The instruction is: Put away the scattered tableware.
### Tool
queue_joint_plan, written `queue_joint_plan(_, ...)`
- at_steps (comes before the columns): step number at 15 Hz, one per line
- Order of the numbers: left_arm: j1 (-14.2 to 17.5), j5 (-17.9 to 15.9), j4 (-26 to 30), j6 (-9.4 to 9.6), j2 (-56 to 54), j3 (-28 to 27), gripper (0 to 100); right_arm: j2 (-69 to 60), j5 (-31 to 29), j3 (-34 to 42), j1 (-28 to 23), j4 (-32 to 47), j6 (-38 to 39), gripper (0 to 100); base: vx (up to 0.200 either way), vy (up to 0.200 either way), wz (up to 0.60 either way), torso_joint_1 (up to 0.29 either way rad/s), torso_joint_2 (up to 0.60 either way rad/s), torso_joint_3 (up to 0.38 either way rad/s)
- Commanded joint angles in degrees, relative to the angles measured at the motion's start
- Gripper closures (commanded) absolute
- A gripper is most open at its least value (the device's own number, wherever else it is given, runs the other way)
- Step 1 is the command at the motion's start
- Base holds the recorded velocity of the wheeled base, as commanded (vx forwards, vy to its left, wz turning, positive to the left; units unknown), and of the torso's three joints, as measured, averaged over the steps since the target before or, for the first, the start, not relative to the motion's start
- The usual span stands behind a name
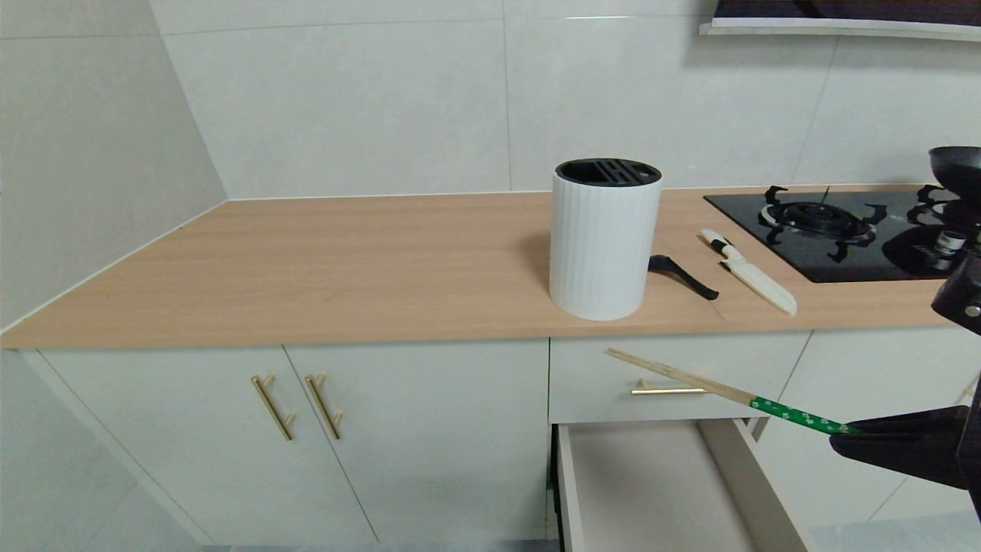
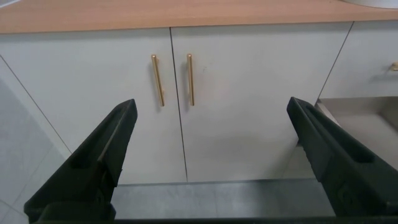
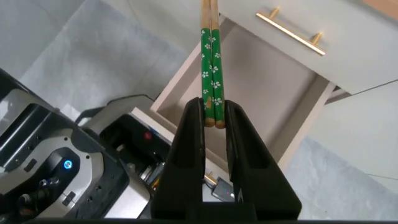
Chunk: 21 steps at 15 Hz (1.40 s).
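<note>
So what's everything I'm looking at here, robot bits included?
Countertop: one, wood-coloured, over white cupboards.
Open drawer: one, white, under the Countertop.
Chopsticks: two, wood with green flowered ends, above the Open drawer.
Holder: one, white with black slotted top, on the Countertop.
Knife: one, white blade, right of the Holder.
Black handle: one, sticking out from behind the Holder, rest hidden.
Hob: one, black, Countertop's right end.
Pan: one, black, on the Hob.
Door handles: two, gold, cupboard doors.
Left gripper: black, open, facing the cupboard doors.
Right gripper: black, shut on the Chopsticks.
</note>
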Motion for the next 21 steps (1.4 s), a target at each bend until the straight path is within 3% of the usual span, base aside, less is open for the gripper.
queue_joint_plan(1,0.01,0.00,0.04,0.00,0.07,0.00,0,1.04,0.02,0.13,0.13,0.05,-0.02,100,0.000,0.000,0.00,-0.154,0.38,0.212)
queue_joint_plan(16,0.01,0.00,0.04,0.00,0.07,0.00,0,1.66,-0.33,0.92,0.13,-1.18,-0.02,100,0.000,0.000,0.00,-0.159,0.46,0.293)
queue_joint_plan(21,0.01,0.00,0.04,0.00,0.07,-0.09,0,2.28,-0.51,0.83,0.04,-1.26,-0.02,100,0.000,0.000,0.00,-0.029,0.15,0.104)
